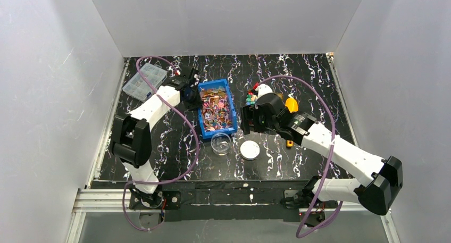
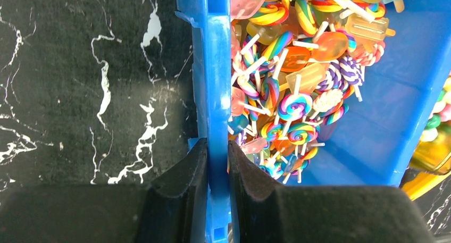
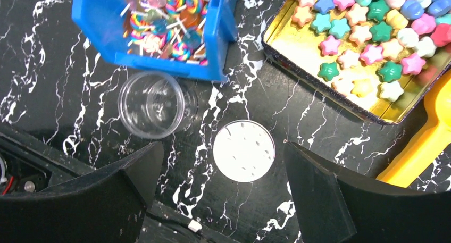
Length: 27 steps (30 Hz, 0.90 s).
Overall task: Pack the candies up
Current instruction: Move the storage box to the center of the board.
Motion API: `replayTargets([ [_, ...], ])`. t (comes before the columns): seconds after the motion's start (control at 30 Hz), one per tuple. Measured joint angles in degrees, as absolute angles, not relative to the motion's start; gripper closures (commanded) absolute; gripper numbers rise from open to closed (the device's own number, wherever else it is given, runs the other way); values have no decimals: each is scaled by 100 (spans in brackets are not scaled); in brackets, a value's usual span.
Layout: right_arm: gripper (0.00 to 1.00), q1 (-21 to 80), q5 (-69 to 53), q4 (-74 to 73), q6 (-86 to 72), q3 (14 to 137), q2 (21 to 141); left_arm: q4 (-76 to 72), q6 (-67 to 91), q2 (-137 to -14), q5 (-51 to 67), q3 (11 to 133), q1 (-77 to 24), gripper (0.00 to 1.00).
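Small star and round candies [image 3: 367, 35] in pink, green, blue and yellow lie in a gold tin tray [image 3: 290, 38]; the tray is mostly hidden under my right arm in the top view [image 1: 251, 98]. Striped lollipop candies [image 2: 292, 105] fill a blue bin [image 1: 229, 111]. My left gripper [image 2: 217, 155] is shut on the bin's left wall [image 2: 215, 67], also seen from above [image 1: 193, 95]. My right gripper [image 3: 223, 168] is open and empty, hovering above the white round lid [image 3: 244, 150], between the bin and the tray [image 1: 247, 120].
An empty clear cup [image 1: 220, 143] stands just in front of the bin, the white lid [image 1: 249, 149] to its right. An orange scoop [image 3: 425, 142] lies right of the tray. A clear compartment box [image 1: 144, 81] sits at the back left.
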State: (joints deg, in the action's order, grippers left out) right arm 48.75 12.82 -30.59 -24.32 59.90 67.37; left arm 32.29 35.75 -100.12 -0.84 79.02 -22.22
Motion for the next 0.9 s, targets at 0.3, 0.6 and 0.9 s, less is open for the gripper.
replayTargets([
  [0.3, 6, 4871, 1726, -3133, -2515, 6259, 7118, 3559, 3395, -9706, -290, 7647, -2300, 100],
  [0.6, 6, 4644, 1933, -3162, -2534, 6261, 7293, 3686, 3347, -9421, -489, 7369, -2311, 98],
  [0.9, 7, 3955, 1975, -3194, -2475, 6287, 7693, 3865, 3249, -9227, -532, 7266, -2311, 58],
])
